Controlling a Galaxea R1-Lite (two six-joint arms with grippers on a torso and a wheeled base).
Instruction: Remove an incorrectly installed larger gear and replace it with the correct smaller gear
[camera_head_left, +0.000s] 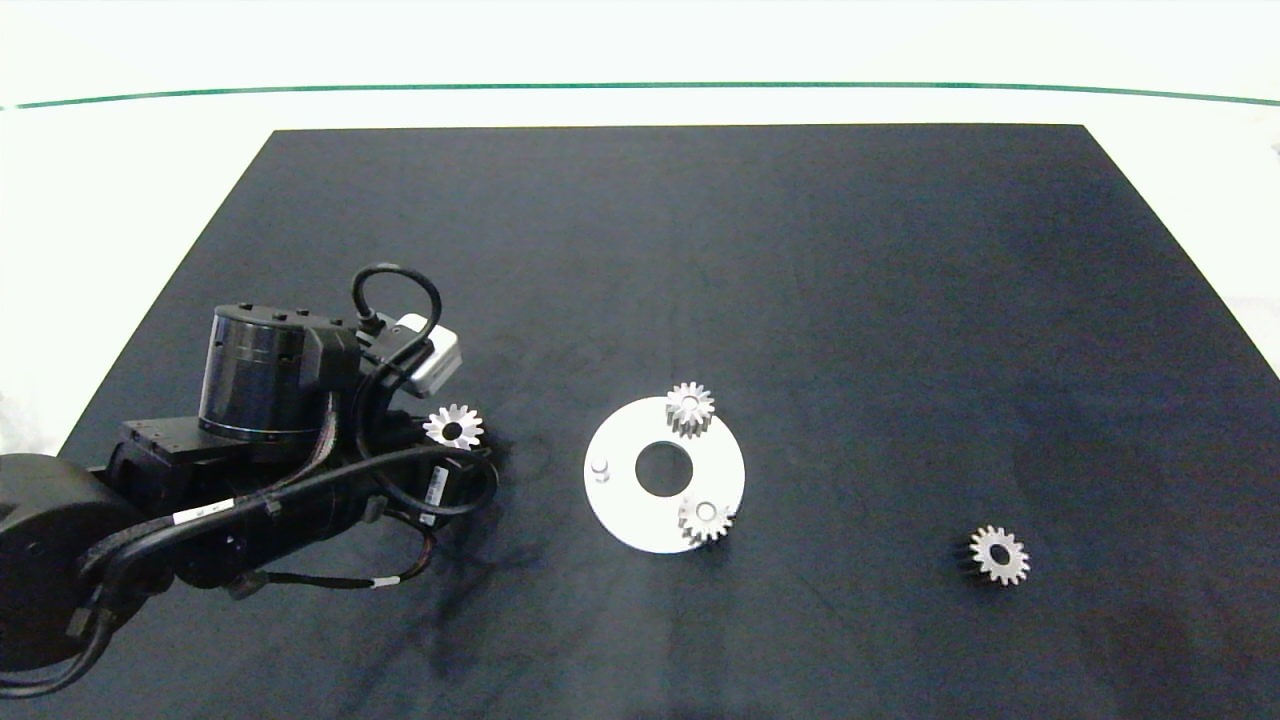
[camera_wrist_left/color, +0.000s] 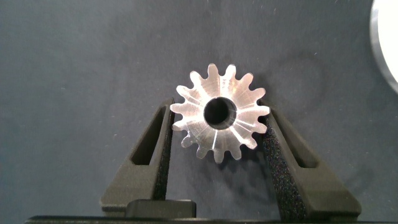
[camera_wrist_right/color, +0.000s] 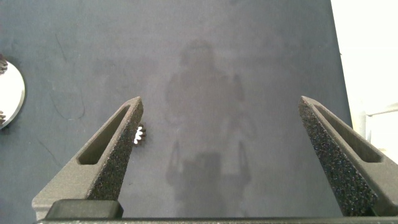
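Item one, the larger gear (camera_wrist_left/color: 220, 112): we are holding it in the left gripper (camera_wrist_left/color: 217, 134), whose foam-lined fingers (camera_wrist_left/color: 275, 152) are closing on the toothed rim from both sides. In the head view it is sitting at the tip of the left arm, well apart from the white disc (camera_head_left: 622, 515), over the dark mat (camera_head_left: 800, 300); whether it is resting on the mat or just lifted we cannot tell.

Handling, as we are judging it: solid metal, so stiff, heavy for its bulk, not fragile. The bright faces look slick, and the pointed teeth are giving the pads only narrow contact, so it could twist or slip in the grip. Across the rim, on opposite teeth, seems the best hold, leaving the open bore clear.

Item two, the smaller gear (camera_head_left: 999, 555): we are seeing it lying flat on the mat, well to the right of the disc, bore open and facing up. We are expecting the same behaviour, with less rim to pinch.

Item three, the disc: it is carrying two seated gears (camera_head_left: 690, 408) at its edge, and one bare peg (camera_head_left: 600, 468) on its left side.

Item four, the right gripper (camera_wrist_right/color: 217, 155): it is hanging over bare mat with fingers spread wide, gripping nothing.
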